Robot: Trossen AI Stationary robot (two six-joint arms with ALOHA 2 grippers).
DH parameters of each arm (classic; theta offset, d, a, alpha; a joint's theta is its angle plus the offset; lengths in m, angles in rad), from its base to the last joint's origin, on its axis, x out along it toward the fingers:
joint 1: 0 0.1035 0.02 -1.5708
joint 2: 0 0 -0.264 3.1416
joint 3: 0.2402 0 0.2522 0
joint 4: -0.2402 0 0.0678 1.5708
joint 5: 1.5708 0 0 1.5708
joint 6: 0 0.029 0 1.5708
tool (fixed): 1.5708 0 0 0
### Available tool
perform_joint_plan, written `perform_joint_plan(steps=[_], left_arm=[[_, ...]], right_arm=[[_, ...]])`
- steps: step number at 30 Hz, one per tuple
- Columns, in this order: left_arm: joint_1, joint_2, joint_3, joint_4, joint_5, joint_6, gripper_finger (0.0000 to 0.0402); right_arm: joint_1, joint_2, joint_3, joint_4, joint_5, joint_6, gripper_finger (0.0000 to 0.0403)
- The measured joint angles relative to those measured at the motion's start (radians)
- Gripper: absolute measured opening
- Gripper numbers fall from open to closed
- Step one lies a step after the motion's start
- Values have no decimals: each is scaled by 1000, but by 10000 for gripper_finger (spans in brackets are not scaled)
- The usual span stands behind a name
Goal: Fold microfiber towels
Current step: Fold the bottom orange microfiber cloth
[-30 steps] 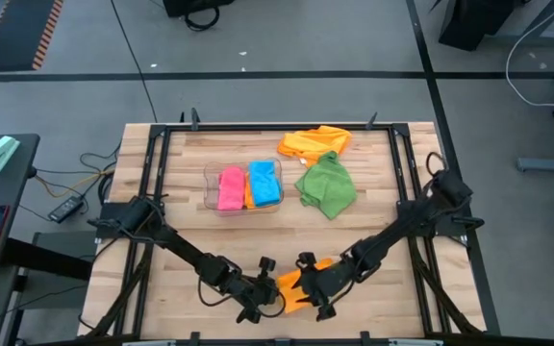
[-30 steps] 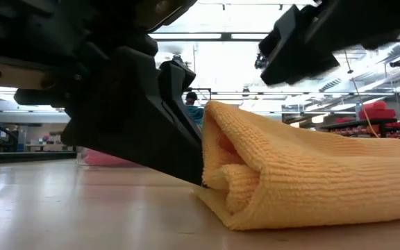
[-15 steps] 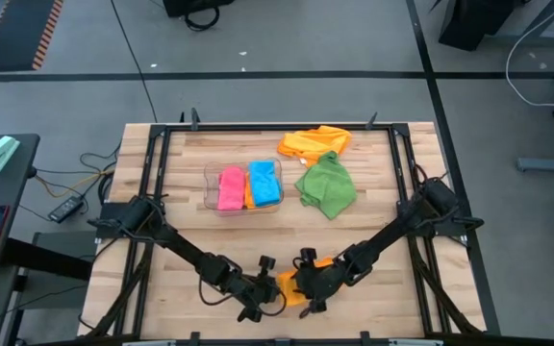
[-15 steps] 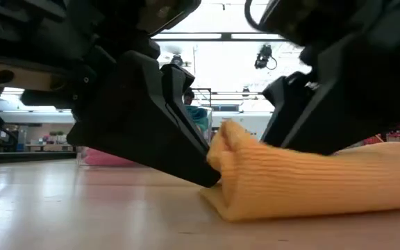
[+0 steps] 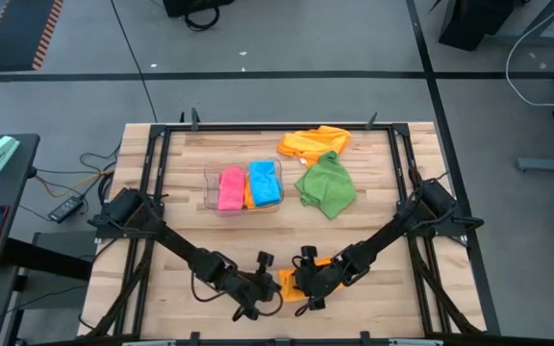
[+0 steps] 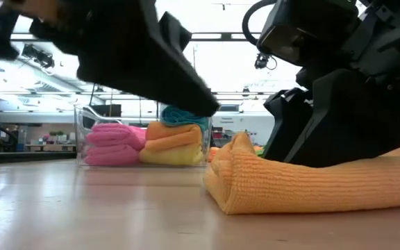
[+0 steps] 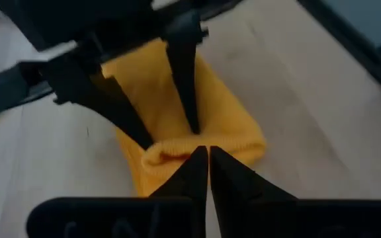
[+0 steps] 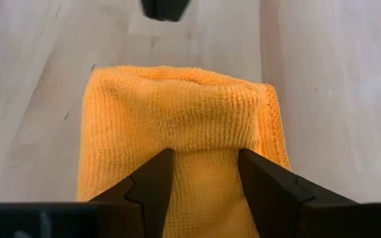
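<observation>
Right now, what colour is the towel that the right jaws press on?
Plain orange. The folded towel shows best in the right wrist view.

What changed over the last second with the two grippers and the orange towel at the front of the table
The left gripper lifted off the orange towel, fingers shut and empty. The right gripper came down onto the towel and presses it flat, fingers straddling it. The clear bin, green towel and back orange towel stayed put.

6 towels: 3 orange, 1 green, 1 pink, 1 blue; 1 bin.
</observation>
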Motion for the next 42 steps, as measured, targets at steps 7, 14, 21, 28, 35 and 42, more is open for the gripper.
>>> perform_joint_plan(steps=[7, 14, 21, 28, 35, 42], left_arm=[[19, 70, -2, 177, 49, -82, 66], [26, 143, -1, 272, 83, -78, 118], [38, 141, 0, 150, 76, -110, 145], [37, 140, 1, 133, 74, -112, 138], [37, 139, 1, 123, 76, -113, 136], [37, 139, 1, 122, 76, -123, 141]], right_arm=[[0, 1, 0, -3, 0, 24, 184], [0, 2, 0, -1, -1, 26, 184], [7, -2, 0, -4, -2, 34, 184], [7, -92, -3, -165, -5, 37, 184], [7, -136, -2, -383, 8, 93, 184], [14, -210, -3, -546, 24, 117, 184]])
